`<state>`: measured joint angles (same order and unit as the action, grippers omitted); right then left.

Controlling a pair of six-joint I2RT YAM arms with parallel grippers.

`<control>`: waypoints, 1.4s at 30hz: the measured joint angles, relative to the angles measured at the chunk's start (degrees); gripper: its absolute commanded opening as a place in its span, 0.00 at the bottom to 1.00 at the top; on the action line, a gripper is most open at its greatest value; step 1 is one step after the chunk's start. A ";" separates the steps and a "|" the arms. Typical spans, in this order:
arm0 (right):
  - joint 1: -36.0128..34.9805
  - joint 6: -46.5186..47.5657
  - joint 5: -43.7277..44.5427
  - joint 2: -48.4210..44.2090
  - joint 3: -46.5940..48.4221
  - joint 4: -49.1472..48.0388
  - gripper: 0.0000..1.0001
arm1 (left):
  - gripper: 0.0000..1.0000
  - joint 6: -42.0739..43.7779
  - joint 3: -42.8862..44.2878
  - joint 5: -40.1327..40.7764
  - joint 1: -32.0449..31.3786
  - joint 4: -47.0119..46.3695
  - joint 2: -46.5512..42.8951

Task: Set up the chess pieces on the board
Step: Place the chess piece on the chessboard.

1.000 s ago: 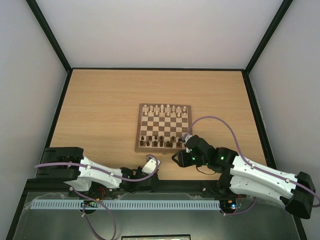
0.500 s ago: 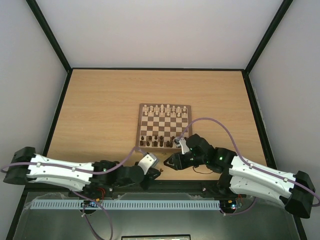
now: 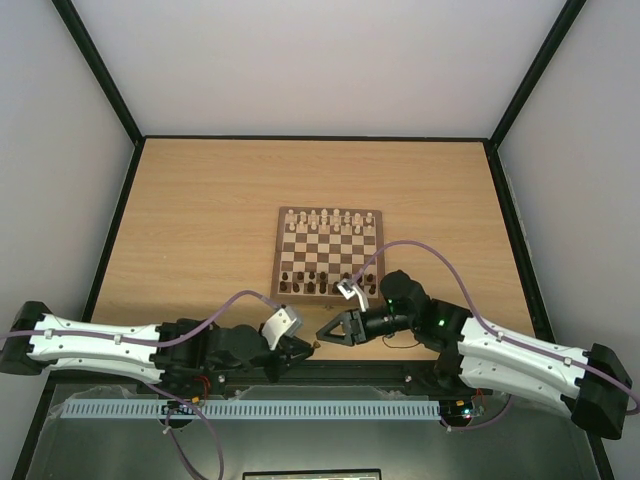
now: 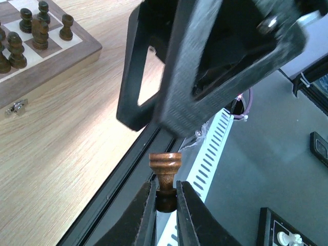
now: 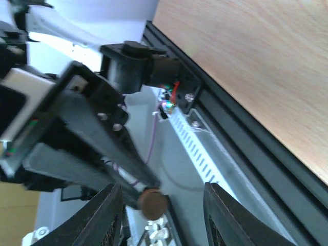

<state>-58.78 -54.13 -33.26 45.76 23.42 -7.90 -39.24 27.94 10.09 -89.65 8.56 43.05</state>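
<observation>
The board (image 3: 276, 262) lies mid-table, with dark chess pieces (image 3: 320, 283) on its near rows and pale ones on the far rows. My left gripper (image 3: 303, 347) hovers over the table's near edge. It is shut on the head of a dark brown chess piece (image 4: 165, 169), whose round base points away from the fingers. My right gripper (image 3: 333, 331) faces it, open. In the right wrist view that piece's base (image 5: 152, 203) shows between the right gripper's (image 5: 163, 196) spread fingers without touching them. The board's corner (image 4: 77, 54) appears at the upper left of the left wrist view.
A black frame rail (image 3: 400, 368) and a white slotted cable duct (image 3: 260, 409) run along the near table edge below both grippers. A small metal latch (image 4: 15, 107) sits on the board's front side. The two arms nearly meet tip to tip.
The left arm stretched out flat and kept its gripper with the piece near the middle of the near edge. The right gripper left the board's near right corner, swung left to face it, and opened wider.
</observation>
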 measured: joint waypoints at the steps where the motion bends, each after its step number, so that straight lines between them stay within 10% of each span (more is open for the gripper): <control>1: 0.00 -0.57 -0.46 -0.24 -0.02 -0.63 0.44 | 0.02 0.13 -0.24 -0.26 0.02 0.00 0.00; 42: -0.92 -7.15 -9.94 5.46 -2.75 -10.69 0.27 | 0.02 2.86 -1.77 -3.26 0.07 -1.09 -1.75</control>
<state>-59.70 -61.28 -43.20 51.22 20.67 -18.59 -36.38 26.17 6.83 -89.58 7.46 41.30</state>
